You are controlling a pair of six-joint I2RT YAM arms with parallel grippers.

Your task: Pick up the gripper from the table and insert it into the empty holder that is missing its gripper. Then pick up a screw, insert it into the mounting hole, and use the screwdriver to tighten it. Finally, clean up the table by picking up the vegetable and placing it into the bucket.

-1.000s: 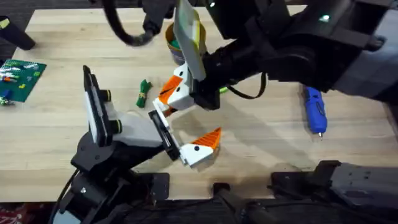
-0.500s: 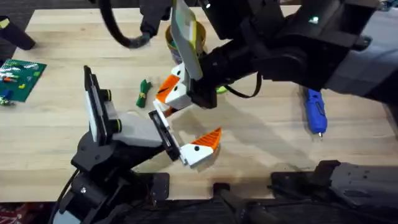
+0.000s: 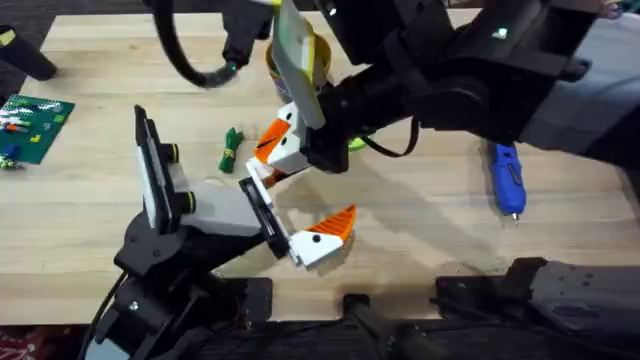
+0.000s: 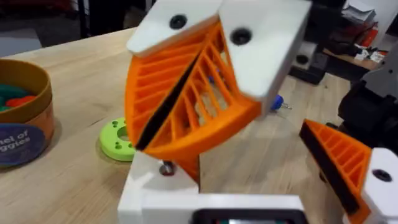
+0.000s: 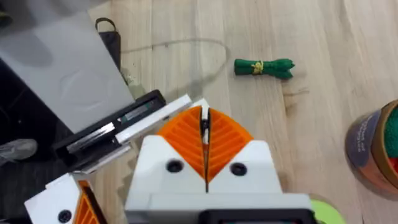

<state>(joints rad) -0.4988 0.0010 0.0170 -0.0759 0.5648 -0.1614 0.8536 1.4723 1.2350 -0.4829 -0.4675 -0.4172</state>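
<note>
My right gripper [image 3: 268, 148] is shut just above one of the left gripper's fingers. That finger's white shank [image 5: 158, 117] lies against the black holder [image 3: 262, 210] on the left arm's white hand body. The finger's orange tip is beneath my pads [image 5: 186, 140]. In the left wrist view the right gripper [image 4: 174, 124] looms close above the shank [image 4: 155, 193]. The left gripper [image 3: 300, 205] stands open and carries both its fingers. The green vegetable [image 3: 231, 148] lies left of the holder. The bucket [image 3: 272, 58] stands behind and the blue screwdriver [image 3: 506, 178] lies far right. A screw shows in the white shank.
A lime-green flat ring [image 4: 118, 138] lies between the bucket and the right gripper. A green circuit board [image 3: 35, 120] sits at the table's left edge. Bare wooden table [image 3: 420, 230] spreads between the twin finger and the screwdriver. A black cable loops over the far side.
The right arm has edged slightly toward the far left with its fingers still shut. The hand body, vegetable and screwdriver have stayed put.
</note>
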